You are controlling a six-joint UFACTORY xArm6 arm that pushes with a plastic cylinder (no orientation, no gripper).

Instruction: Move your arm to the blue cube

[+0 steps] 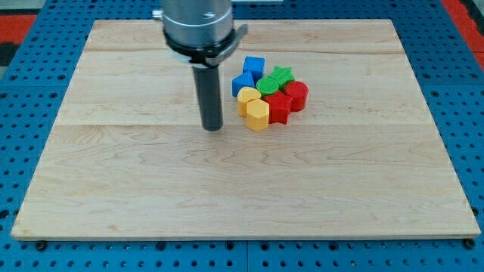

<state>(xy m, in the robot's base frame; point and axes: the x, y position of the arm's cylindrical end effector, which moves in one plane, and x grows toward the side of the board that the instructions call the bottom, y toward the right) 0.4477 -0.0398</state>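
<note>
The blue cube (254,66) sits at the top of a tight cluster of blocks, right of the board's centre. My tip (212,127) rests on the wooden board (151,189), to the left of and below the blue cube, about a block's width left of the yellow blocks. The cluster also holds a second blue block (242,81), a green star-shaped block (282,75), a green block (268,85), a red cylinder-like block (297,95), a red block (279,108), and two yellow blocks (247,96) (258,114).
The wooden board lies on a blue perforated table (30,83). The arm's grey housing (198,23) hangs over the board's top edge, above my tip.
</note>
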